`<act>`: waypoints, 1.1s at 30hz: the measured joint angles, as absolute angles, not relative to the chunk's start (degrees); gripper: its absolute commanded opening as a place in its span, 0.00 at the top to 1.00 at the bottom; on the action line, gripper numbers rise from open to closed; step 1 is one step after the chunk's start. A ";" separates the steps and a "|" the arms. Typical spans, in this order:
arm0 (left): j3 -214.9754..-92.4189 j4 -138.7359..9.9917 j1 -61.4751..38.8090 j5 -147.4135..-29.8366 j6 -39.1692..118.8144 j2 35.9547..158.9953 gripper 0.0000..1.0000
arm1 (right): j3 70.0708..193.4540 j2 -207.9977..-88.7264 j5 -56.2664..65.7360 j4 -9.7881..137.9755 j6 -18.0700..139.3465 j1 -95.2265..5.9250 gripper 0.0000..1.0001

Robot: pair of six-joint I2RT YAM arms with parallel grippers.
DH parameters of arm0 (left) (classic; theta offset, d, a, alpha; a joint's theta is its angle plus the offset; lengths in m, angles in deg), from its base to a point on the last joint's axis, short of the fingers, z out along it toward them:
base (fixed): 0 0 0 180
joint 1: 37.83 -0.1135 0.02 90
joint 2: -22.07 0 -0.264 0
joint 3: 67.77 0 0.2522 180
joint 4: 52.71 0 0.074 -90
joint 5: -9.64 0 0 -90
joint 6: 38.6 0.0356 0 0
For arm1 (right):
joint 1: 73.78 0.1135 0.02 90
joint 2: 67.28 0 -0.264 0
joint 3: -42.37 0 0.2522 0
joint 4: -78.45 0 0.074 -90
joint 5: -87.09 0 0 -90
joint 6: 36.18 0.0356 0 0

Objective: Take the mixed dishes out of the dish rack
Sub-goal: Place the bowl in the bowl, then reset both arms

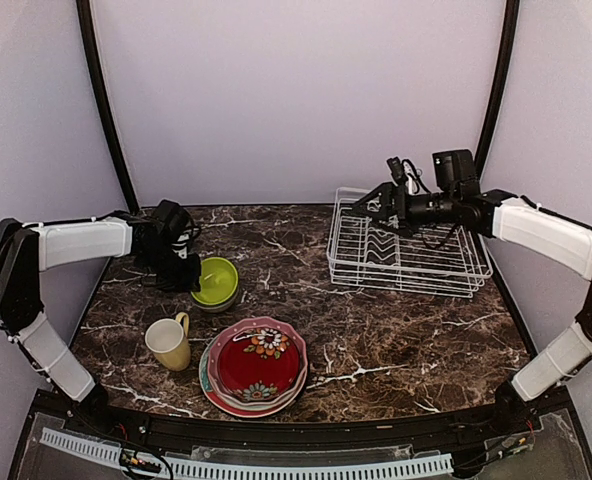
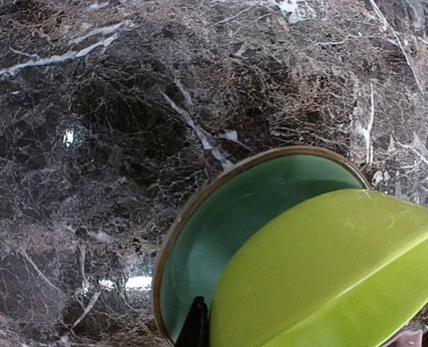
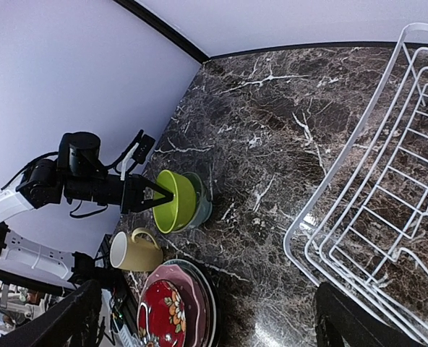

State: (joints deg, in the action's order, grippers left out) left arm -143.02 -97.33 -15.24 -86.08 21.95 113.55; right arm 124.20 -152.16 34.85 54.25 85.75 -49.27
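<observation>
Marble, dark brown with white veins, covers the table [image 1: 396, 335]. One white wire rack [image 1: 406, 255] stands at the right rear corner, its far side close to the rear edge and its right side near the right edge. Only the tabletop shows through its wires.

All the dishes seen are on the left half:
- One lime-green bowl [image 1: 216, 281] sits nested in one pale teal bowl [image 2: 225, 231], near the left edge about halfway back.
- One pale yellow mug [image 1: 168, 342] stands upright just in front of them, handle toward the rear.
- One stack of plates [image 1: 256, 366] lies just right of the mug, near the front edge. A red flowered plate is on top and a pink scalloped one is under it. At least four rims show, but I cannot give the full count.

The left gripper [image 1: 190, 272] is at the lime-green bowl's left rim. One dark finger [image 2: 197, 325] lies against the outside of the bowl wall, between the two bowls. The other finger is hidden, so I cannot tell whether it grips.

The right gripper [image 1: 369, 206] hangs over the rack's left rear corner. Its jaws are spread wide and hold nothing.

Bare marble runs between the plates and the rack, and across the right front corner.
</observation>
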 measured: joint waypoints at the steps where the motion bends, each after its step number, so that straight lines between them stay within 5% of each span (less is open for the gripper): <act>1: -143.20 -97.44 -15.24 -85.60 22.08 114.03 0.95 | 124.35 -151.57 34.31 53.68 85.33 -49.31 0.01; 21: -144.40 -100.06 -15.24 -77.64 25.88 108.79 0.34 | 125.19 -138.17 18.52 39.78 74.88 -51.21 0.01; 33: -146.32 -97.28 -15.24 -72.05 32.79 84.94 0.18 | 125.12 -121.34 2.70 34.84 65.97 -51.30 0.01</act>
State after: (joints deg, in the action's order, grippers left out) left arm -146.32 -97.28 -15.24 -72.05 32.79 84.94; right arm 125.12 -121.34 2.70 34.84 65.97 -51.30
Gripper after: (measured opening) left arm 0.798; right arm 0.987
